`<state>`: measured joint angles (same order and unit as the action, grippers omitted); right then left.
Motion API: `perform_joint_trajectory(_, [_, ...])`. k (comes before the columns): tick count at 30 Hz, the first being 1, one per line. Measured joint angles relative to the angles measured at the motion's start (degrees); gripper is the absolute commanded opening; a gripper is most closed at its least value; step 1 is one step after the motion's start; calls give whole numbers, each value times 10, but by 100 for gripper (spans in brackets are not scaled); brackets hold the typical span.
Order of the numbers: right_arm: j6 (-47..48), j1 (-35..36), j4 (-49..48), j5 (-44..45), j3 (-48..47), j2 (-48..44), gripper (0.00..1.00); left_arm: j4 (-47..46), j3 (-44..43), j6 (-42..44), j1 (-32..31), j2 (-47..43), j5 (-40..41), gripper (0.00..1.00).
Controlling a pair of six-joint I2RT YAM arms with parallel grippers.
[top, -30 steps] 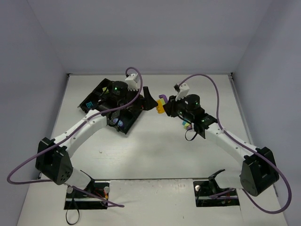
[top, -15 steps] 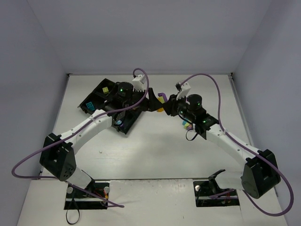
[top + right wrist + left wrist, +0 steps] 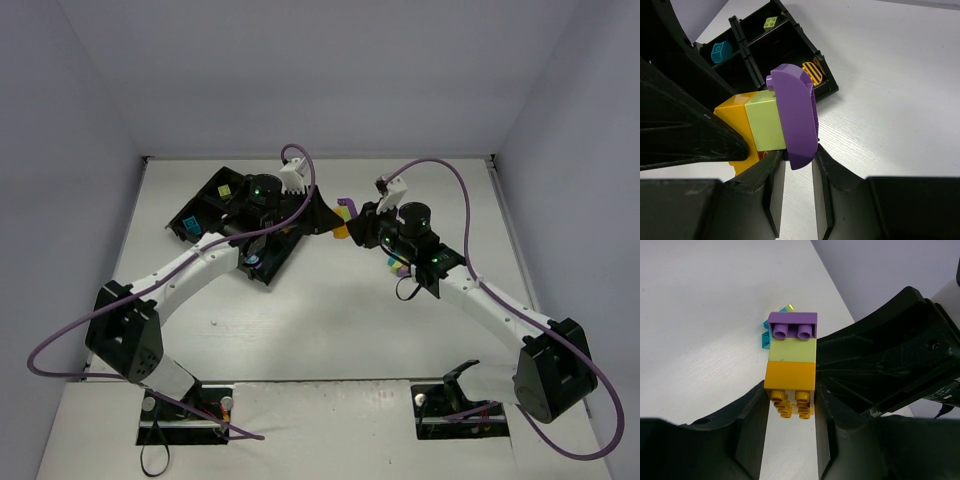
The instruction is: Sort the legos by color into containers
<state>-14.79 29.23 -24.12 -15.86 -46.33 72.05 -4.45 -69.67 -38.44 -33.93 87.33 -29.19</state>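
Each arm was built of slim white tubes joined by chunky black housings: the left arm and the right arm looked alike. A purple cable looped loosely off each one. A small green light glowed on the black wrist housing, beside a white ridged block. Each arm sat on a black base plate with silver screws. Seen close, the fingers were matte black plastic, broad, angular, lightly scuffed, with moulded ribs.
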Motion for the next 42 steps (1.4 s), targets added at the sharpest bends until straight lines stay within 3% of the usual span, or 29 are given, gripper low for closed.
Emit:
perform_joint_trajectory(11, [-2,1,-1,5,5,0,0,1,10,-1,5,-5,-14,1])
perform_joint_trajectory(33, [21,-10,0,31,8,6,0,60,39,12,37,-73,-71,0])
perform_joint_trajectory(42, [50,22,26,-32,-49,99,0,172,32,74,139,-166,-40,0])
